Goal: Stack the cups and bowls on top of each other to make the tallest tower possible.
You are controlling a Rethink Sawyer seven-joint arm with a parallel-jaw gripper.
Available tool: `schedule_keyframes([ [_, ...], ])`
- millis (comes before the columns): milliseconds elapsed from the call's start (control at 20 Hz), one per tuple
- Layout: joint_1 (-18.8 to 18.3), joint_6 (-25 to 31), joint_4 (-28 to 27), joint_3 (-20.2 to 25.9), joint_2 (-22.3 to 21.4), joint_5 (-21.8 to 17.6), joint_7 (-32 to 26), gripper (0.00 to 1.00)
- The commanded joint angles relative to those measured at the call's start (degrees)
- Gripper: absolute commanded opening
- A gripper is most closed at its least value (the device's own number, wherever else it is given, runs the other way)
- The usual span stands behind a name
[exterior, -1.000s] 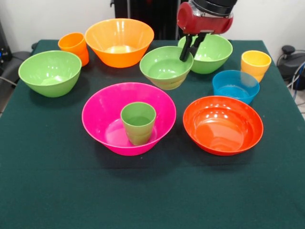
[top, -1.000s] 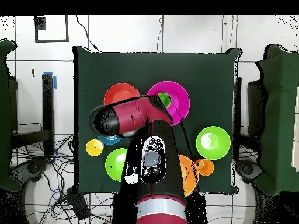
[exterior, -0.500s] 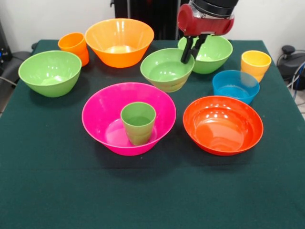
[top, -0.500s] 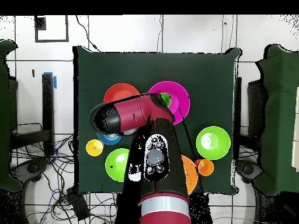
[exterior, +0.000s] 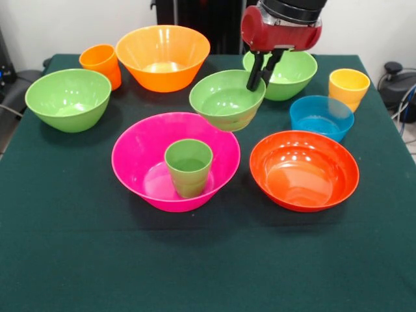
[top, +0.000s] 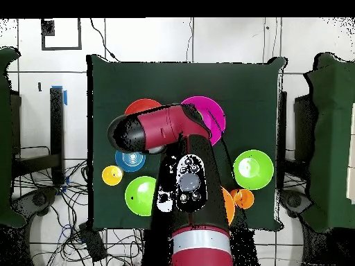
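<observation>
No writing or labels can be read on anything here. My gripper (exterior: 255, 83) is pinched narrow on the right rim (in the front view) of the smaller green bowl (exterior: 226, 99), one finger inside the rim and one outside, and the bowl hangs tilted, clear of the worktop (exterior: 65, 247), just behind the pink bowl (exterior: 140, 153). Every piece is glossy, smooth plastic: the bowls are round and flared, the cups narrow and tapered.

The pink bowl sits near the middle of the dark green cloth-covered worktop with the green cup (exterior: 188, 166) standing upright inside it. The red-orange bowl (exterior: 304, 169) lies just beside it, wide and shallow. The translucent blue bowl (exterior: 322, 117) stands behind that one, with the yellow-orange cup (exterior: 348, 87) close behind it at the worktop's edge. A light green bowl (exterior: 289, 70) sits behind my gripper. The large orange bowl (exterior: 163, 56) is at the far side, the orange cup (exterior: 101, 62) leaning against it, and the other light green bowl (exterior: 67, 99) stands apart near the worktop's side edge.

In the overhead view my arm (top: 161, 129) covers the held bowl and part of the pink bowl.
</observation>
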Motion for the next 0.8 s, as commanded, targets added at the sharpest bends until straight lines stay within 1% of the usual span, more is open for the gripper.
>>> schedule_keyframes([
  [50, -0.86, 8.46, -1.87, 5.15, 0.68, -3.72, -10.88, 0.00],
  [350, -1.38, 8.80, -1.38, 5.59, 0.36, -3.49, -10.99, 0.00],
  [600, -2.37, 7.72, -1.35, 6.47, 0.89, -3.91, -11.97, 0.00],
  [800, -2.80, 7.65, -2.81, 7.50, 2.19, -4.06, -12.69, 0.00],
])
